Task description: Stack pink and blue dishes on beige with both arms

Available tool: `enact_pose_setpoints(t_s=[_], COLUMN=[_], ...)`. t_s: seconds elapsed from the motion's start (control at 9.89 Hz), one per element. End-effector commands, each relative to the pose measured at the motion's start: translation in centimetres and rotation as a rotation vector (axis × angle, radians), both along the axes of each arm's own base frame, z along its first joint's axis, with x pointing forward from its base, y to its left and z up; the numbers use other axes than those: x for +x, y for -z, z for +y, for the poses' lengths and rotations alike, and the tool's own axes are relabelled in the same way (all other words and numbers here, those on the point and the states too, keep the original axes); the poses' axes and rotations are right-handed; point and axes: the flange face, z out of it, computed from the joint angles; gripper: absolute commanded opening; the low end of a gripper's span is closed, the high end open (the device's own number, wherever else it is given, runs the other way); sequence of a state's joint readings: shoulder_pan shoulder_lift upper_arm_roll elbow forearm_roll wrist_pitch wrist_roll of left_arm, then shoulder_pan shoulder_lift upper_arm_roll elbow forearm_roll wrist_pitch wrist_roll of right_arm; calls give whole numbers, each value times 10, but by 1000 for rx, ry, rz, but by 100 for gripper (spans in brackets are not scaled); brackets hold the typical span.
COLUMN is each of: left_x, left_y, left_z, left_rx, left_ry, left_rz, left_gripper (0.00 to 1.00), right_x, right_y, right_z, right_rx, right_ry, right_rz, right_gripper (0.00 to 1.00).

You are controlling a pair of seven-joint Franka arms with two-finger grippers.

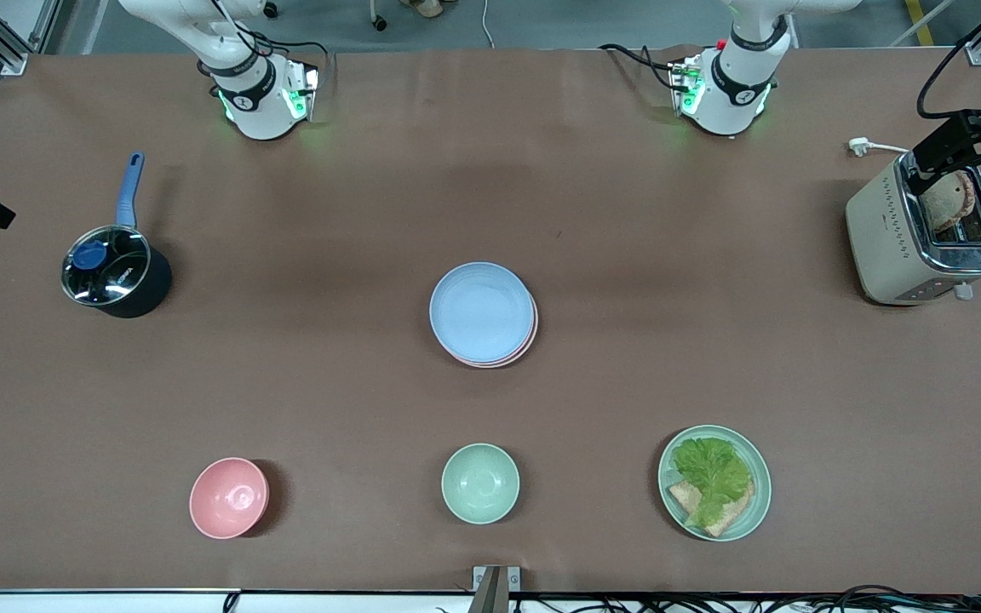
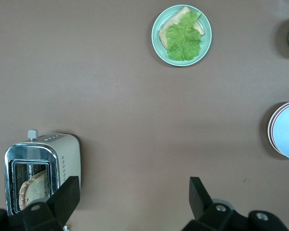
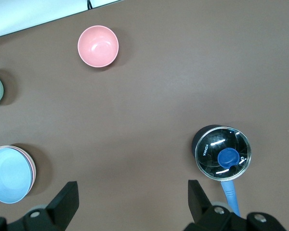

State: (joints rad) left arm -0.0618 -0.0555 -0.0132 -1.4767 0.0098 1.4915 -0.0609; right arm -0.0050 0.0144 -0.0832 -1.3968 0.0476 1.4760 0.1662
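Blue plate [image 1: 480, 311] tops a stack mid-table, with the pink plate [image 1: 531, 334] showing as a rim beneath; any beige plate below is probably hidden. Left gripper [image 2: 135, 202] over the toaster [image 1: 916, 243] end and right gripper [image 3: 133, 201] near the pot [image 1: 111, 277] both hang empty, jaws apart, so stacking looks finished.

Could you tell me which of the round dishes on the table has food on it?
The mint-green plate, toward the left arm's end, holds toast and lettuce. The pink bowl, the mint-green bowl and the blue plate topping the stack are bare.
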Motion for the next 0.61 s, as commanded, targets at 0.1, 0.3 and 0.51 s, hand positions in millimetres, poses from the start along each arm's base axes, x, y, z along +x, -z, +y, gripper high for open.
enact_pose_setpoints(t_s=[0.1, 0.3, 0.51], left_x=[5, 5, 4], left_y=[20, 20, 19], left_z=[-6, -6, -7], left_rx=[25, 25, 23], left_ry=[4, 3, 2], left_rz=[47, 47, 45], left_gripper=[100, 100, 100], right_x=[-4, -5, -6], right_y=[0, 1, 1], right_z=[2, -2, -4], right_rx=[-22, -20, -29], right_ry=[5, 9, -58], right_rz=[13, 19, 24], right_gripper=[100, 100, 100])
